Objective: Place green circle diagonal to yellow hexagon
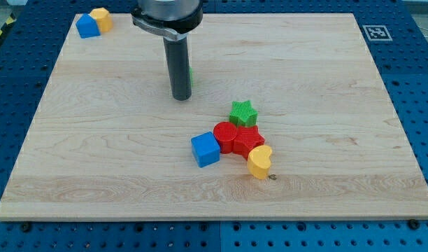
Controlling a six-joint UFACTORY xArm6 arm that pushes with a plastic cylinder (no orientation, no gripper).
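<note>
the rod's tip (181, 97), having no fingers to open or close, stood against a mostly hidden green circle (190, 75) at its 1 o'clock, apparently mid-push, with the yellow hexagon (101, 18) far toward 10 o'clock.

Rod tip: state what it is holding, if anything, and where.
Nothing is held; the rod can only push. My tip stands in front of a green block, mostly hidden behind the rod; contact cannot be told.

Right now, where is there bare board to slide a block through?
Free: the view's right side, the bottom-left, and the stretch between my tip and the yellow hexagon. Crowded: the cluster of green star, red blocks, blue cube, yellow heart.
</note>
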